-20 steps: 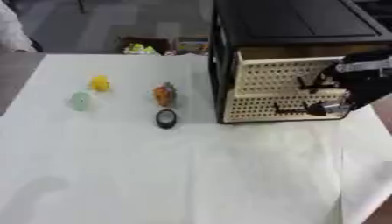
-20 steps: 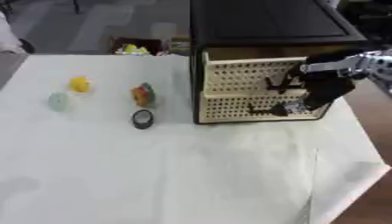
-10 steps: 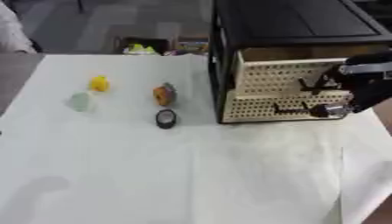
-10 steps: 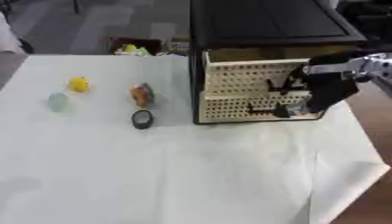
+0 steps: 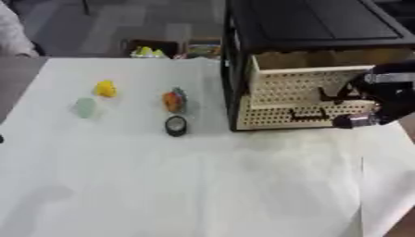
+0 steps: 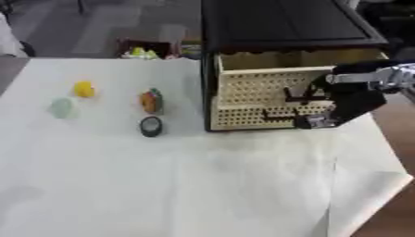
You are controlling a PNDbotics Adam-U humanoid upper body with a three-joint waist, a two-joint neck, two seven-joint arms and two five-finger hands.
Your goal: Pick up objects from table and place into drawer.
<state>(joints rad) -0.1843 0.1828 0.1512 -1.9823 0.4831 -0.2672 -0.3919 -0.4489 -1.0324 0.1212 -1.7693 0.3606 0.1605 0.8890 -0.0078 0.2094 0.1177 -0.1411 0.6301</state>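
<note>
Four small objects are shown still lying on the bench [image 6: 203, 185], toward its far left corner: a yellow object [image 6: 83, 89], a pale green object [image 6: 61, 107], an orange object [image 6: 150, 101] and a dark round object [image 6: 151, 126]. All four lie apart from one another and well apart from the right hand [image 6: 348, 99]. The black cabinet [image 6: 279, 28] is seen at the far right edge of the bench, with its perforated cream drawer [image 6: 267, 99] drawn out a little, so that a strip of the interior shows along the top. The right hand is set against the right part of the drawer front, beside a dark handle [image 6: 296, 97]; whether its fingers are curled round that handle or merely laid against the panel cannot be told. The left hand is not shown in either view.

The step in hand is judged to be the opening of the drawer. It is best done by a pull straight toward the near edge of the bench, square to the drawer front, so that the drawer is not skewed in its runners. The cabinet is likely to slide if the pull is hurried. The opening should be made wide enough for a loaded hand to be lowered in, since none of the objects has yet been placed.
</note>
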